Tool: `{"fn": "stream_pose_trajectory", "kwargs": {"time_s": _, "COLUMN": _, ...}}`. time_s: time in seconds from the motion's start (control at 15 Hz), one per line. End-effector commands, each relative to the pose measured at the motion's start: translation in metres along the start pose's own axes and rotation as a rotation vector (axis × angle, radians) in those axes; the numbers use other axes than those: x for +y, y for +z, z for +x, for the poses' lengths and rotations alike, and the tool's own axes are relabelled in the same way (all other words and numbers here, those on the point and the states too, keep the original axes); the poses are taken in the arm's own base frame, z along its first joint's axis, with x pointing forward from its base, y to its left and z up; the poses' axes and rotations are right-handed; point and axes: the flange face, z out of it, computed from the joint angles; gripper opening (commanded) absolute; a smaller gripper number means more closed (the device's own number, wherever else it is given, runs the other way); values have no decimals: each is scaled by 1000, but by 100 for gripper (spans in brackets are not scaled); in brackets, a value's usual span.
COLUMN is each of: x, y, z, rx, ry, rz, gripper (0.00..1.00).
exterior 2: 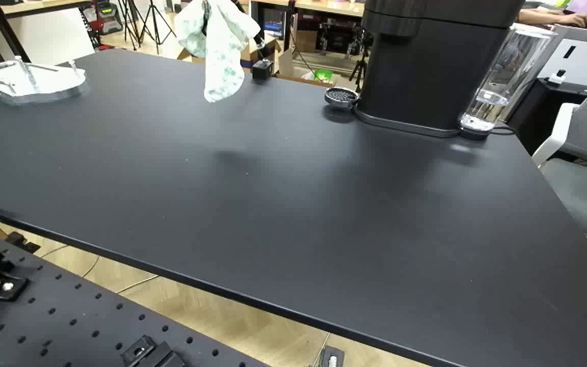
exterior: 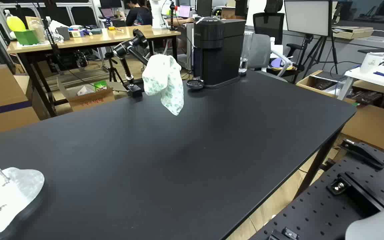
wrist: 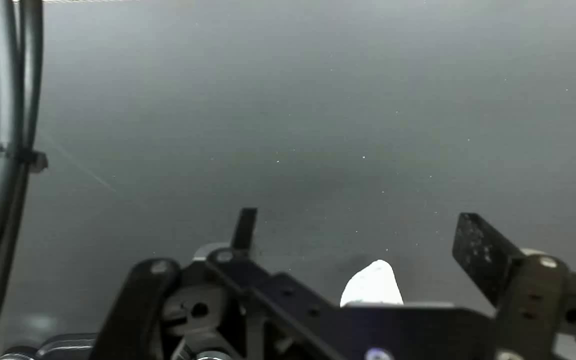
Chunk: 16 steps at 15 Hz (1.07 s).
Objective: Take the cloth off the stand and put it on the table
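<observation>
Cloth (exterior: 163, 78), white with green print, hangs in both exterior views above the broad black counter (exterior: 195, 160), clear of its surface, near the tall dark coffee machine (exterior: 223, 56) and draped on a slim, jointed black stand (exterior: 126, 69). Apart from the cloth, the claw (wrist: 358, 220) is spread wide in the wrist view, its fingers (wrist: 480, 247) well separated; low between them shows one pale corner (wrist: 374, 286), the rest hidden behind the claw itself.
</observation>
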Motion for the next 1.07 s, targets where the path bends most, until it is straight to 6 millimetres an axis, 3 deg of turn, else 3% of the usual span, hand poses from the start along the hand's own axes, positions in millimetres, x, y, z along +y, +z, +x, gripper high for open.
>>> {"fn": "stream_pose_trajectory", "kwargs": {"time_s": 0.0, "x": 0, "y": 0, "z": 0, "rx": -1, "ry": 0, "rz": 0, "gripper": 100}}
{"fn": "stream_pose_trajectory", "kwargs": {"time_s": 0.73, "x": 0, "y": 0, "z": 0, "rx": -2, "ry": 0, "rz": 0, "gripper": 100}}
{"fn": "stream_pose_trajectory", "kwargs": {"time_s": 1.0, "x": 9, "y": 19, "z": 23, "rx": 31, "ry": -4, "rz": -11, "gripper": 100}}
